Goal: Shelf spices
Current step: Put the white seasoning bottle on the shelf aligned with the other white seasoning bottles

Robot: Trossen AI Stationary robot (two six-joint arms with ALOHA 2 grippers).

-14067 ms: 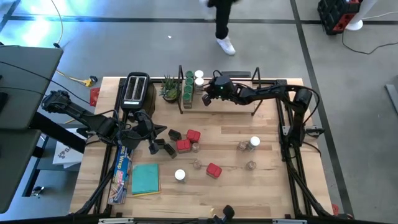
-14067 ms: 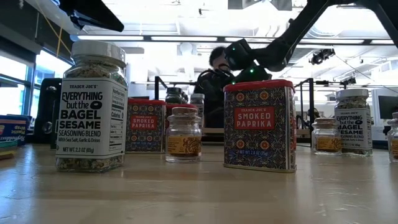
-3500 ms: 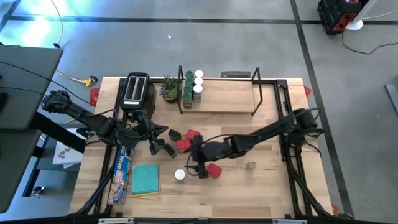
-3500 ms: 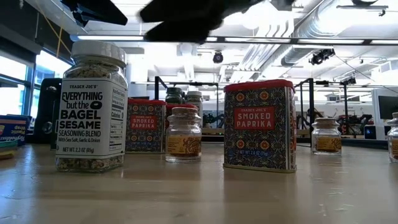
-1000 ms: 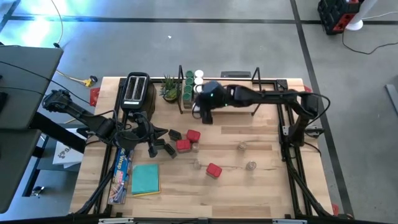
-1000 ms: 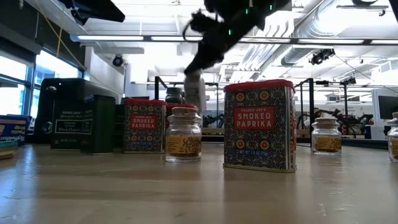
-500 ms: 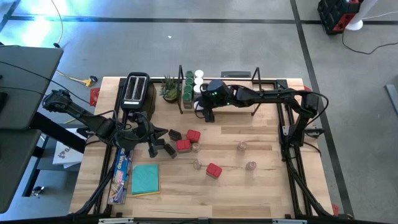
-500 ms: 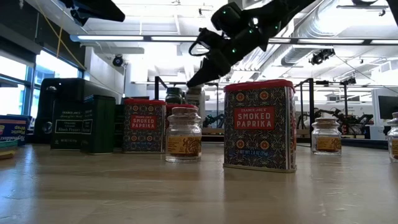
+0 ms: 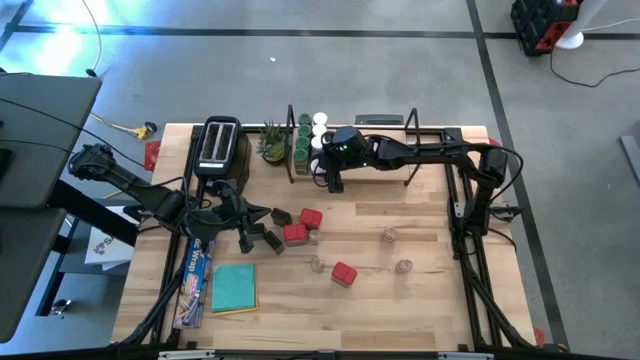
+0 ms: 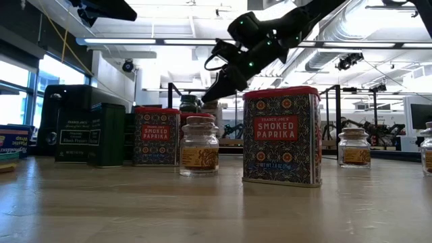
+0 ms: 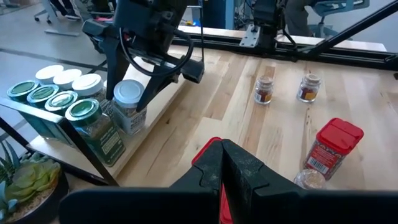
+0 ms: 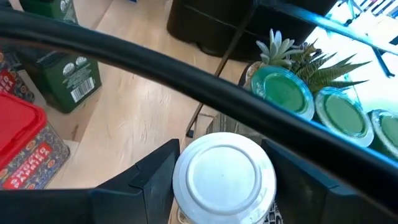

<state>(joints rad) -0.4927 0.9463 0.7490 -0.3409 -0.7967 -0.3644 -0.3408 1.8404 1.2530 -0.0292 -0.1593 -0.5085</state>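
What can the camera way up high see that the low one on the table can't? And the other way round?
Only the high view shows the potted plant. The left gripper, on the table's left side, I can pick out in both views. Only the low view shows the words Smoked Paprika on the nearest red tin. Both show the right gripper at the left end of the shelf.

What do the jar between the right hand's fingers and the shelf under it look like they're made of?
The jar looks like clear glass or plastic, since the seasoning shows through its wall; its white lid is smooth and matte, probably plastic. The shelf has a pale board with visible wood grain, carried on thin black frame ends that look like painted metal.
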